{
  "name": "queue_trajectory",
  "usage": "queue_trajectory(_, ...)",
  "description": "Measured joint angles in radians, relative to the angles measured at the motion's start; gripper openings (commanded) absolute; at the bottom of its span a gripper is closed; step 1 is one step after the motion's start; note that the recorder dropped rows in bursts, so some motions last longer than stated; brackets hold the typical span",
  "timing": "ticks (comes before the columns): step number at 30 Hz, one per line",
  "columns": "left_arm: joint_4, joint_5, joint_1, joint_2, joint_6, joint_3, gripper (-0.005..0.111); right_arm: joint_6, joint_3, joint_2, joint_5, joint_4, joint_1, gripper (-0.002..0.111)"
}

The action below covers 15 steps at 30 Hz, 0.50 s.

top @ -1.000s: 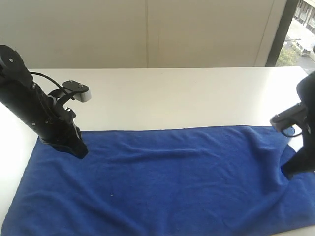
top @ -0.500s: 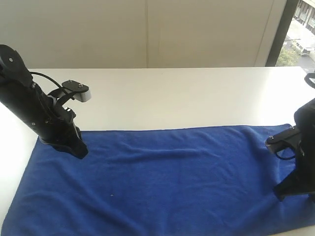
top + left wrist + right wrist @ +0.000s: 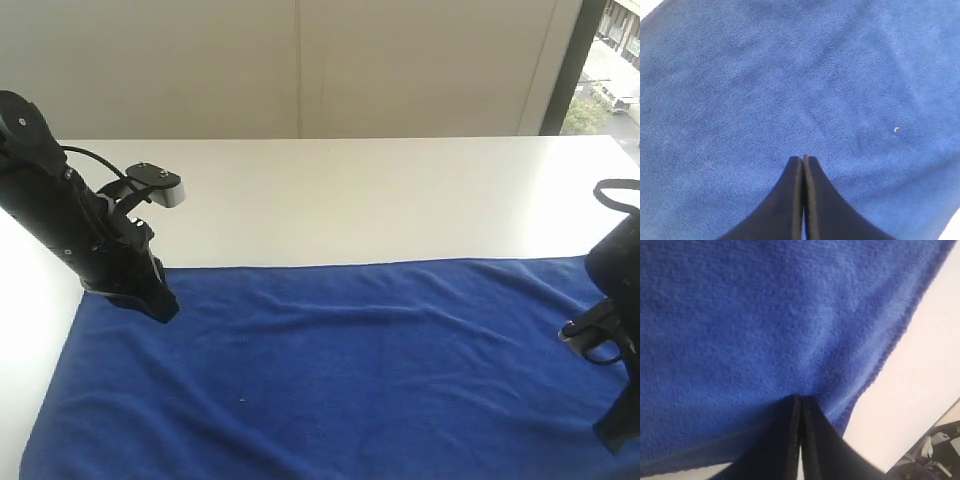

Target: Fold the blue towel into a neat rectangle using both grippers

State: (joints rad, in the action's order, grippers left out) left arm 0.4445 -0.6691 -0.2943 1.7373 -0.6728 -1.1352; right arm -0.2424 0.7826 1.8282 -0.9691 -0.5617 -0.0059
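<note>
I read the exterior view as a clock face with 12 at the far wall. The towel (image 3: 350, 380) lies spread in 1 layer on the table (image 3: 400, 190). Its long side runs from 9 to 3, and its near edge drops out of frame at 6. I see no fold in it, so I judge the task to be at its start.

My left gripper (image 3: 165, 308) slants down from 9 above the towel's 10 o'clock corner. Its fingers (image 3: 785, 205) are nearly shut, and the tips hover above the pile. My wrist view shows no cloth caught between them, so I take this as a hover, not a grasp, leaving that end free. A tiny pale speck (image 3: 896, 129) sits on the pile nearby.

My right gripper (image 3: 612, 440) is down at 4, at the opposite short end and partly past the frame's edge. Its fingers (image 3: 775, 450) are closed tight, dug in just inside the hem, with bare table just beyond. The pile ridges up toward the tips, but I cannot tell whether a pinch of cloth is trapped there.

With only the right end pressed, I judge I can draw out the shallow wrinkles near the middle. For the fold itself, both sets of jaws would have to open and take corners
</note>
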Motion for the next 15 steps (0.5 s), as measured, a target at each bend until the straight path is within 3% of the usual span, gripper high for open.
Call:
queue_trajectory(5, 0.000, -0.002, 0.000, 0.000, 0.000, 0.000, 0.000, -0.017, -0.003, -0.014, -0.009, 0.002, 0.000, 0.000)
queue_trajectory(12, -0.015, -0.051, 0.000, 0.000, 0.000, 0.000, 0.000, -0.122, 0.111, -0.232, 0.118, -0.099, 0.000, 0.000)
queue_trajectory(15, -0.161, -0.179, 0.000, -0.002, 0.147, 0.017, 0.000, -0.128, 0.133, -0.280, 0.192, -0.030, 0.000, 0.000)
